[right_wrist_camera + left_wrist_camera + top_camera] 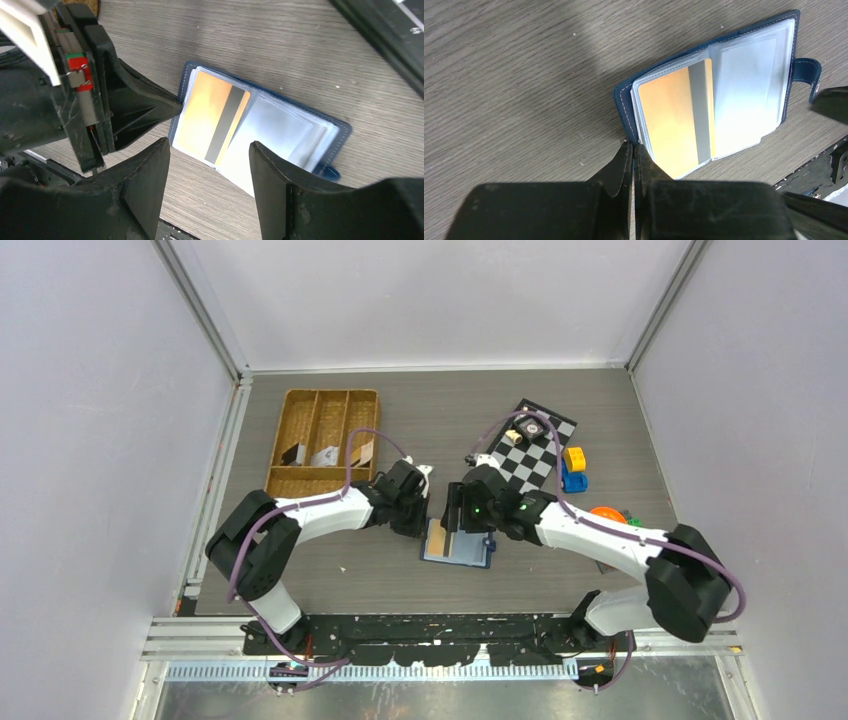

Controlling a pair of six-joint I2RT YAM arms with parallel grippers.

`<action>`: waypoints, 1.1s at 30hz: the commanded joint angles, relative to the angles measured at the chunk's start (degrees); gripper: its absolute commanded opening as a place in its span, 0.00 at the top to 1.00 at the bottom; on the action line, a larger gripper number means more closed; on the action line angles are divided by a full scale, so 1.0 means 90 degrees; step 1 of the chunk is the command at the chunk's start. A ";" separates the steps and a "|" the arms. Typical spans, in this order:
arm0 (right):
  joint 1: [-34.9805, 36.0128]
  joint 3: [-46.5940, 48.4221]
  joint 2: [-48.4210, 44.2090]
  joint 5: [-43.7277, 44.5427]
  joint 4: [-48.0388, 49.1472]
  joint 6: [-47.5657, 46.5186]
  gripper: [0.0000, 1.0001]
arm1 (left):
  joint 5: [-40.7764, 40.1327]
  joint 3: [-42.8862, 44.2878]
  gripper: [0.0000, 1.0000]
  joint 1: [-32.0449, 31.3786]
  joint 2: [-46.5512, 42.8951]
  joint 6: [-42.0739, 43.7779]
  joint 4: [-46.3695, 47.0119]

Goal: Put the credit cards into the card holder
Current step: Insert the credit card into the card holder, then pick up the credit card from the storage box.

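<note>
One orange striped credit card (669, 120) is sitting pocketed in the open navy-blue folding card holder (749, 90). The closed left hand (634, 146) is touching its edge, and the open right hand (207, 147) is hovering empty. More insertions are presumably remaining.

L arm (320, 508) is reaching in from the table's (330, 585) near-left corner, wrist tilting down. L gripper (634, 150) is pressing its fingers tight together. R arm (600, 535) is stretching in from near-right. R gripper (207, 147) is pointing down w/ fingers wide apart, gripping nothing. Both grippers are sitting close together, approx mid-table.
</note>
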 commanded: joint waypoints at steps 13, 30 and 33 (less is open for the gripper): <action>0.0451 0.0195 -0.0700 0.1863 -0.1823 0.0677 0.29 | -0.0213 0.0287 1.00 -0.0003 -0.0341 -0.0107 -0.0244; -0.0029 0.0830 -0.1884 0.2028 -0.3178 -0.0215 0.14 | -0.1008 0.1896 0.19 0.0199 -0.1151 0.0880 -0.2278; -0.0524 0.0783 -0.2269 0.1516 -0.3091 -0.0328 0.15 | -0.0811 0.2748 0.16 0.0703 -0.0947 0.1212 -0.3200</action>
